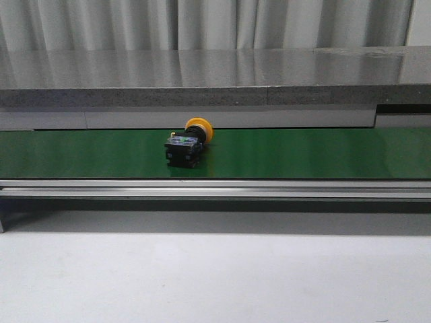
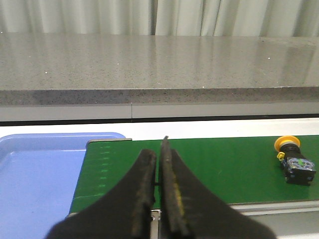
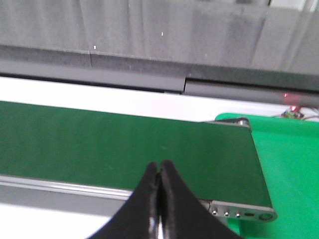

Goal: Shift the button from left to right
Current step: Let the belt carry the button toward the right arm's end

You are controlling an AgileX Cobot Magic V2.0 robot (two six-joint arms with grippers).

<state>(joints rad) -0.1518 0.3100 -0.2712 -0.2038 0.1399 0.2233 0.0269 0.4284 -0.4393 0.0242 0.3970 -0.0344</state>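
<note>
The button (image 1: 188, 141), an orange-yellow cap on a black boxy body, lies on its side on the green conveyor belt (image 1: 303, 153), a little left of the middle in the front view. It also shows in the left wrist view (image 2: 294, 159), far off to one side of my left gripper (image 2: 158, 149). That gripper is shut and empty, near the belt's left end. My right gripper (image 3: 159, 165) is shut and empty over the belt near its right end. The button is out of the right wrist view. Neither gripper shows in the front view.
A blue tray (image 2: 35, 174) lies at the belt's left end. A green tray (image 3: 291, 164) lies at the right end. A grey stone counter (image 1: 215, 74) runs behind the belt, and a metal rail (image 1: 215, 190) borders its near edge.
</note>
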